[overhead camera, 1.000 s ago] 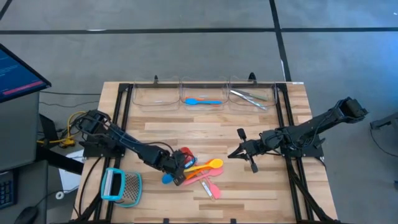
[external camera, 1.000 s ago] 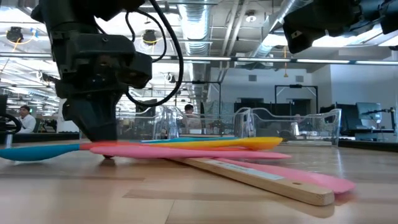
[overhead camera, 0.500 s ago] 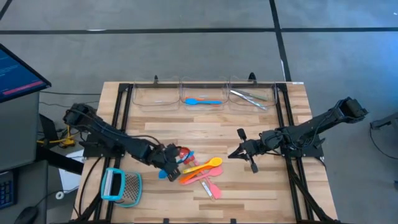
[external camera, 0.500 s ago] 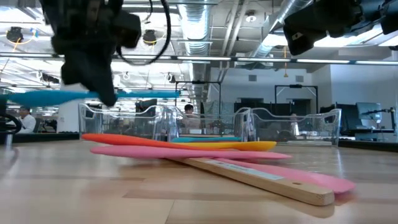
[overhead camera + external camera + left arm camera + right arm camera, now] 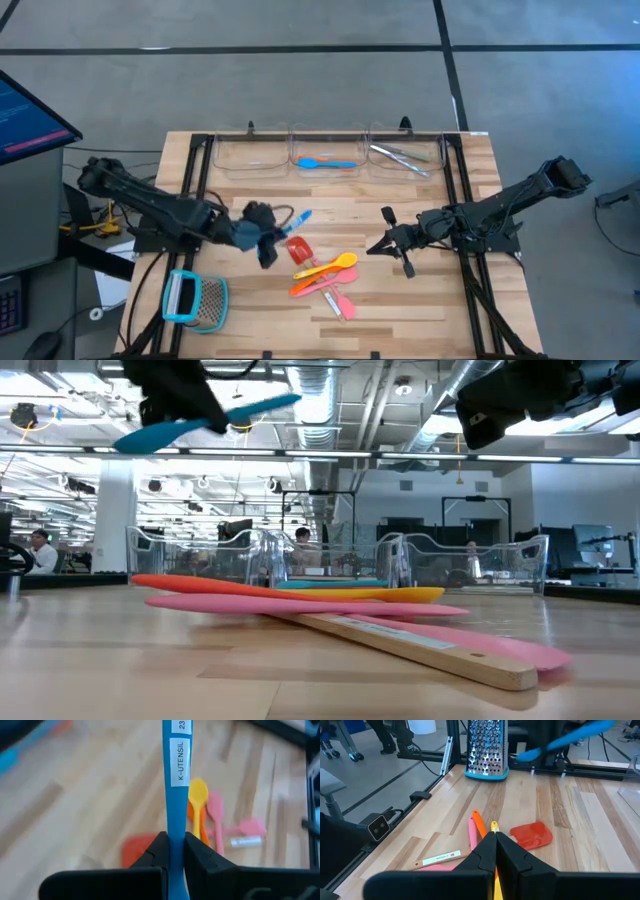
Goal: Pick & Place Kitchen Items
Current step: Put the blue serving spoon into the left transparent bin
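Observation:
My left gripper [image 5: 262, 240] hangs above the table left of the pile, shut on a blue plastic utensil [image 5: 200, 422] that carries a white label [image 5: 180, 761]. On the wood below lie a red spatula head [image 5: 298, 249], a yellow spoon [image 5: 335, 263], an orange utensil [image 5: 310, 283] and pink ones [image 5: 340, 298], crossing one another. My right gripper [image 5: 385, 240] waits shut to the right of the pile, above the table, with nothing in it. My left gripper pinches the blue utensil's slim handle [image 5: 175, 837] between its two fingers, which press on its two narrow sides. The handle runs on forward past the fingertips toward the far right. The utensil is lifted clear and tilted, its wide end [image 5: 140, 440] lower.
Three clear bins stand along the far edge: the left one [image 5: 250, 155], the middle one with a blue spoon [image 5: 325, 162], the right one with a metal piece [image 5: 400, 156]. A teal-framed grater [image 5: 195, 300] lies near the front left corner.
My left gripper has risen from the pile and drawn back toward the table's left and far side, tipping up as it went. The blue utensil has come up with it, out of the pile, and now hangs tilted. The other utensils stay where they were.

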Available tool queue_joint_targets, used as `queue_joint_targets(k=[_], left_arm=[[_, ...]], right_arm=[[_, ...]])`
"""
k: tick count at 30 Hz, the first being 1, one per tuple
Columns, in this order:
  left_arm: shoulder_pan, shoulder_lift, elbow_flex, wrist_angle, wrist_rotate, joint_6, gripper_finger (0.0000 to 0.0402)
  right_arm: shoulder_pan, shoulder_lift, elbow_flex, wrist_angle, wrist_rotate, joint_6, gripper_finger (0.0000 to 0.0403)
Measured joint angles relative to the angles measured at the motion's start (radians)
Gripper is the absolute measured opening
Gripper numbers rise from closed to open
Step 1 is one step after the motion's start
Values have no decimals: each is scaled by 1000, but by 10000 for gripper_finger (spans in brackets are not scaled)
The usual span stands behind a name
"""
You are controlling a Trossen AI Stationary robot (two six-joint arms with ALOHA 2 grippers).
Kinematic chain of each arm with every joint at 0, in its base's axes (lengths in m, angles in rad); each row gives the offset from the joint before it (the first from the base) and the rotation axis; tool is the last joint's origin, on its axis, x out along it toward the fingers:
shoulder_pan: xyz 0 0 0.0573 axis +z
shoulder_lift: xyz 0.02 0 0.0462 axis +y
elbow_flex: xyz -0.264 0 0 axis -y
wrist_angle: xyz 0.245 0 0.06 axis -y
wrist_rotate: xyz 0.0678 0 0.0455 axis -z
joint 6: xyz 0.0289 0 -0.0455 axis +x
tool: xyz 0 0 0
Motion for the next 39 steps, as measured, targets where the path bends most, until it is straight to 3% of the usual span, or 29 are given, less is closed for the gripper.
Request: queue_joint_targets(k=[13, 22, 25, 30, 39], left_arm=[[194, -189, 1, 0, -142, 366, 8], [458, -227, 2, 7, -202, 680, 8], [560, -226, 2, 8, -176, 730, 8], [702, -226, 2, 8, -39, 770, 8], [844, -217, 2, -35, 64, 805, 8]], right_arm=[[-8, 0, 0, 4, 0, -5, 1], [-75, 0, 0, 8, 0, -65, 1], [-111, 0, 0, 15, 0, -81, 1], [-166, 0, 0, 14, 0, -80, 1], [-228, 0, 0, 6, 0, -83, 1]])
